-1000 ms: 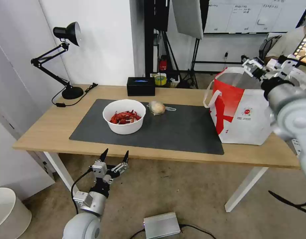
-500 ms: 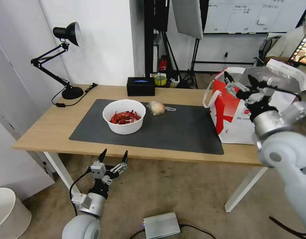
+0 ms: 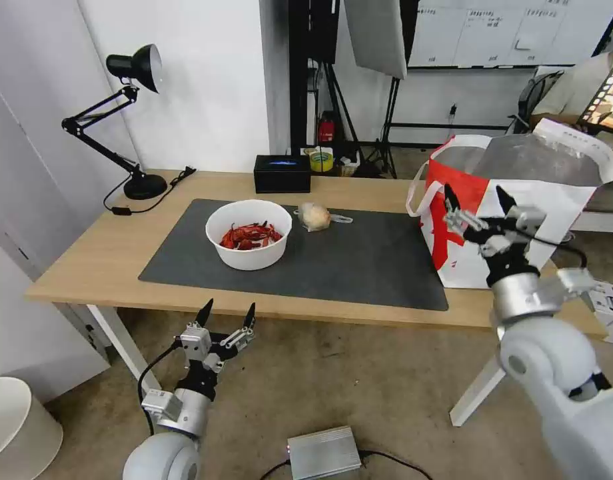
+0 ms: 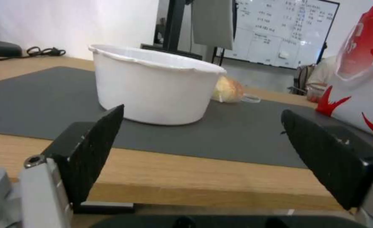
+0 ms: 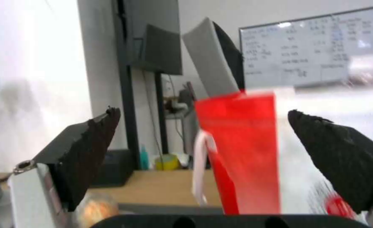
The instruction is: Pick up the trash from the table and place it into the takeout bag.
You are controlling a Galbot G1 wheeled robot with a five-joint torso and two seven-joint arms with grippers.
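Note:
A white round bowl [image 3: 248, 233] of red crayfish shells stands on the dark grey mat [image 3: 360, 260] of the light wood table [image 3: 100, 257]. A small yellowish plastic wad [image 3: 314, 217] lies just behind and right of it. The white and red takeout bag [image 3: 560, 200] stands upright at the table's right end, its foil-lined mouth open. My right gripper [image 3: 474, 193] hovers open and empty in front of the bag's red panel [image 5: 241, 142]. My left gripper [image 3: 228, 310] is open in front of the table's front edge, facing the bowl [image 4: 152, 91], with the wad [image 4: 228, 90] behind it.
A black desk lamp [image 3: 130, 120] stands at the table's back left and a small black box [image 3: 282, 173] at the back middle. Light stands and a tape roll [image 3: 321, 161] are behind the table. A silver box [image 3: 323, 452] and a white bin [image 3: 13, 427] sit on the floor.
My right gripper has come down from the bag's top rim and back toward me, now in front of the bag's near side. The left arm has stayed put.

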